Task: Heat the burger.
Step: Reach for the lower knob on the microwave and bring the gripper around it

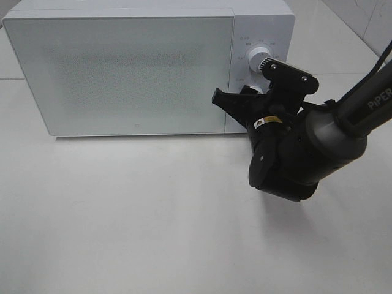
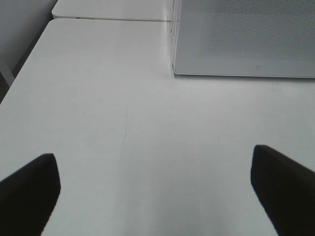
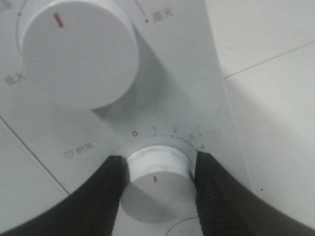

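The burger is out of view. The white microwave (image 1: 122, 67) stands at the back of the table with its frosted door closed. My right gripper (image 1: 254, 92) is at the control panel, shut on the lower timer knob (image 3: 156, 182). One black finger (image 3: 106, 191) presses each side of the knob, whose red mark points up toward the scale. Above it, the larger power knob (image 3: 78, 54) is untouched. My left gripper (image 2: 157, 191) is open over bare table, left of the microwave's (image 2: 246, 34) front corner, holding nothing.
The right arm (image 1: 306, 147) hangs over the table in front of the microwave's right end. A second white table (image 2: 113, 9) adjoins at the far left. The table's left edge (image 2: 19, 69) runs beside the left gripper.
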